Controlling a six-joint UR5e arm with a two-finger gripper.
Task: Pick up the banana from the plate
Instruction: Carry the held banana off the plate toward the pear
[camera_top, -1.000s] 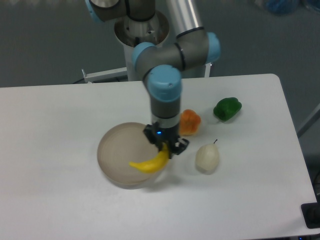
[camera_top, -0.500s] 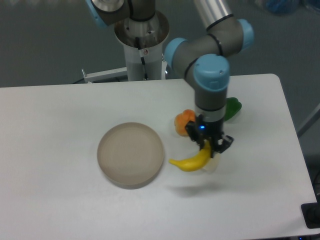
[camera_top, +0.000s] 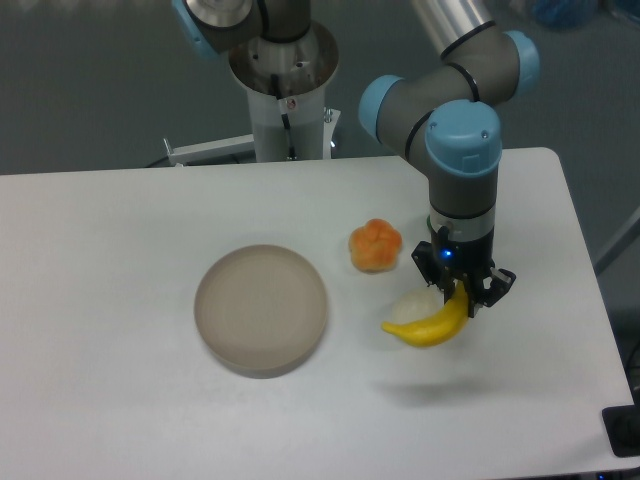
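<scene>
The bright yellow banana (camera_top: 430, 327) hangs in the air right of the plate, held at its right end by my gripper (camera_top: 463, 296), which is shut on it. The round beige-tan plate (camera_top: 261, 309) sits on the white table at centre left with nothing on it. The banana is well clear of the plate and lies over the pale pear (camera_top: 412, 306), which is mostly hidden behind it.
An orange fruit (camera_top: 375, 245) sits on the table right of the plate, just left of my arm. The arm's base column (camera_top: 285, 90) stands at the back. The table's right edge (camera_top: 590, 290) is close to the gripper.
The gripper has carried the banana from over the plate's right rim to the right, past the orange fruit and over the pear. The green pepper is now hidden behind the arm.
</scene>
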